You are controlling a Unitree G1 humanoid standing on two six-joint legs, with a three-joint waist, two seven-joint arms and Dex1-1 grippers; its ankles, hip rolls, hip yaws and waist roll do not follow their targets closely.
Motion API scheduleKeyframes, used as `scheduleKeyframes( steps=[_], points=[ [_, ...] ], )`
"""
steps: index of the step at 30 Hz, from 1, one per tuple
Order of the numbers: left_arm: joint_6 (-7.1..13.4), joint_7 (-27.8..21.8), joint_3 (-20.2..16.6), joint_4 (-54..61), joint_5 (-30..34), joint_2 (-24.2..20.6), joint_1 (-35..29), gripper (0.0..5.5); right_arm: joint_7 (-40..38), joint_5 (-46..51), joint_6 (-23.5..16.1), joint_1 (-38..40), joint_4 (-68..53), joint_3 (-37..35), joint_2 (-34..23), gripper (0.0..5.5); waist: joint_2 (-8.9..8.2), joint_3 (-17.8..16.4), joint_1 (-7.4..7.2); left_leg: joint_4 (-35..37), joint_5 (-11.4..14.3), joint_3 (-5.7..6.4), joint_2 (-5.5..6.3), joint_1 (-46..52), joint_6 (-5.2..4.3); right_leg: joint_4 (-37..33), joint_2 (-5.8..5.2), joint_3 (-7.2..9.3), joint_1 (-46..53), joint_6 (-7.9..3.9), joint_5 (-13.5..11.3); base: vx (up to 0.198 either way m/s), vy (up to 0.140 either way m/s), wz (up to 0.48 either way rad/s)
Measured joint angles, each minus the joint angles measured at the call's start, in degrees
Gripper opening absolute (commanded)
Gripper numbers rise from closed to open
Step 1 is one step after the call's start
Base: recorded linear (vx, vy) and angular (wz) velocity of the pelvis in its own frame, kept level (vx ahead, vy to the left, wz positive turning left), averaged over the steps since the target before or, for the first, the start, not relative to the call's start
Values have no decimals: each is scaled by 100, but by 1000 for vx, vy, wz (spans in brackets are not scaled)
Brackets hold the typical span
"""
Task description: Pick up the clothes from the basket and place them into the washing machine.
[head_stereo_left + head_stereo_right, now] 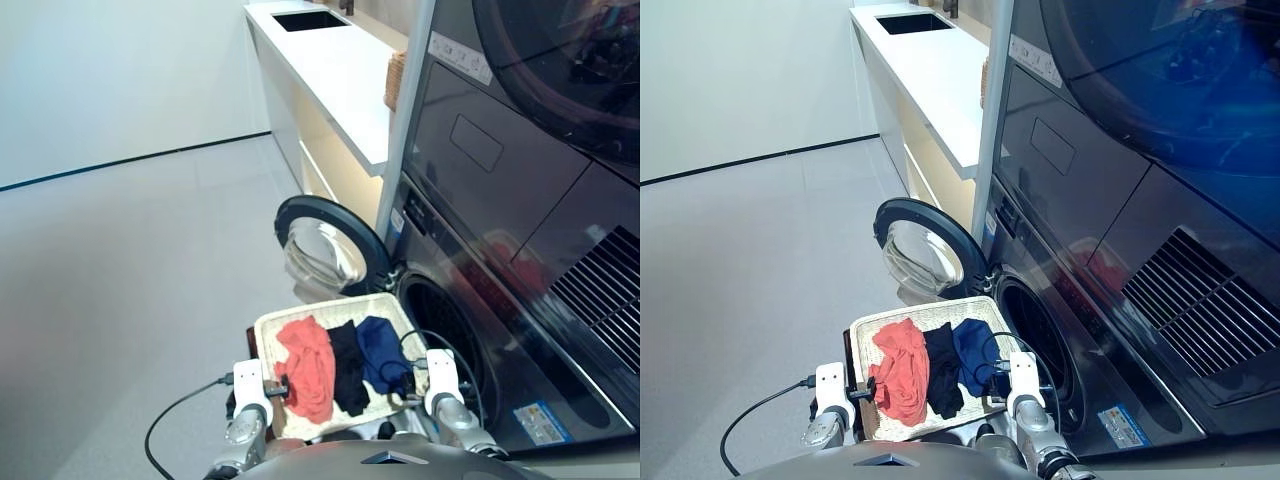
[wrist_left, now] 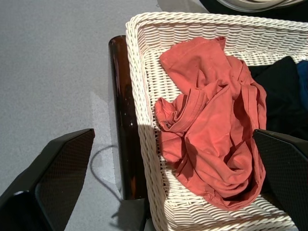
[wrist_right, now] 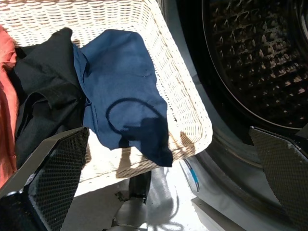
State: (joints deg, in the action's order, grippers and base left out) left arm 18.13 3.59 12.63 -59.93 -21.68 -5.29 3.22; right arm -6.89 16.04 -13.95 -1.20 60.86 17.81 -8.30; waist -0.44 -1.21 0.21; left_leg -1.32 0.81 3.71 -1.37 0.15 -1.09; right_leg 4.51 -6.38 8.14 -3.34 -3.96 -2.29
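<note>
Basket (image 1: 268, 335): in front of the washing machine (image 1: 470, 290), whose door (image 1: 325, 250) hangs open.
Clothes: coral-red garment (image 1: 308, 365) at the basket's left edge, black garment (image 1: 347, 365) in the middle, navy garment (image 1: 382, 352) at the right edge — all inside.
Left gripper (image 2: 159, 192): fingers spread wide, empty, above the coral-red garment.
Right gripper (image 3: 168, 178): spread wide, empty — over the basket's right rim.

We see the pale grey floor (image 1: 120, 300) carrying the washing machine (image 1: 500, 340) and, just in front of its open drum, a dark stand (image 2: 126, 120). The cream wicker basket (image 1: 300, 318) rests on that stand, holding the coral-red, black and navy clothes (image 1: 340, 365) side by side.
</note>
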Motion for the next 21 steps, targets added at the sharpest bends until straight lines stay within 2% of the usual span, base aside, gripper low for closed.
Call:
scheduleKeyframes(
  steps=[6, 12, 21],
  points=[
    [0, -22, 0, 0, -6, 0, -2, 550, 2, 0, 0, -1, 0, -1, 0, 550, 15, -14, -1, 26, -23, 8, 0, -3, -30, -61, 3, 17, 16, -5, -5, 0, 0, 0],
    [0, -20, 0, 0, -7, 1, -36, 550, 3, 0, 0, -4, 0, -2, -1, 550, 55, -129, -3, 26, -24, 68, -4, 22, -36, -109, 4, 78, 94, -4, -5, 0, 0, 0],
    [-1, -22, 0, -6, -4, 2, -38, 550, 4, -1, 0, -4, -3, -2, -5, 550, 52, -132, -6, 37, -23, 69, -6, 16, -36, -130, 6, 81, 94, -5, -5, 0, 0, 0]
  ],
)
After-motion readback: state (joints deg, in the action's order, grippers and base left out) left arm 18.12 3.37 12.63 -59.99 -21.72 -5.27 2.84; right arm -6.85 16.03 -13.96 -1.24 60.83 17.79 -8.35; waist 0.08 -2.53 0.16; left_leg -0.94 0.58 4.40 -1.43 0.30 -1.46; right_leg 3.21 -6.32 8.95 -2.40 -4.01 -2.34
